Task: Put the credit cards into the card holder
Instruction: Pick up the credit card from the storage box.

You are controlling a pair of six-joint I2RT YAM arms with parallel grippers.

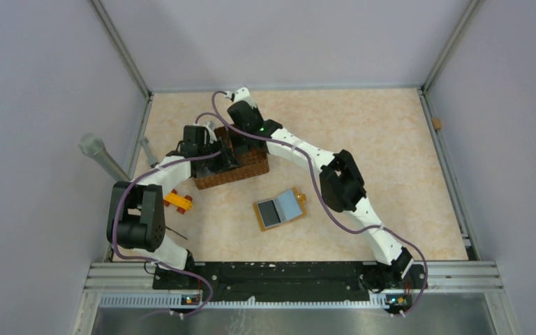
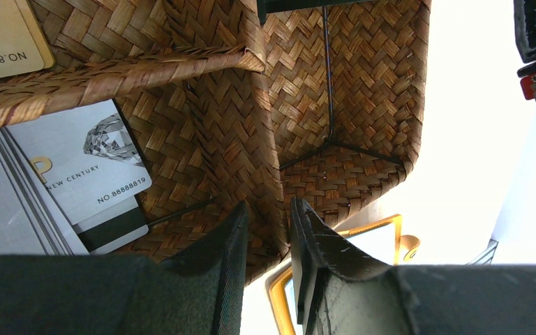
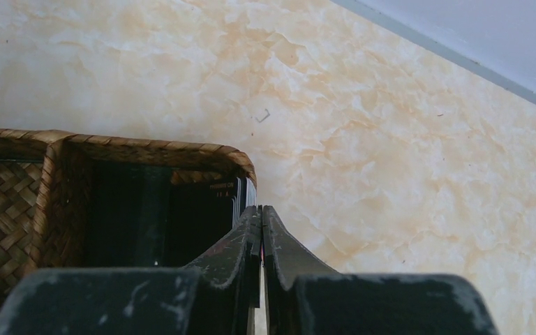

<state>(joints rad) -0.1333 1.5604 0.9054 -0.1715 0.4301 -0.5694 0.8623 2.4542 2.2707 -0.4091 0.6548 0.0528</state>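
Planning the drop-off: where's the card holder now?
Top view: the card holder lies open on the table near centre, just on the robot's side of the woven basket, orange toy block to its left.

Beige marbled tabletop (image 1: 377, 146), railed at the sides. At ten o'clock, woven basket (image 1: 234, 176). Just off centre toward six o'clock, card holder (image 1: 279, 211), lying flat and open, near the basket but apart. At eight o'clock, orange block (image 1: 179, 201), beside the basket's near corner. At two o'clock by the rail, small tan bit (image 1: 437, 124).
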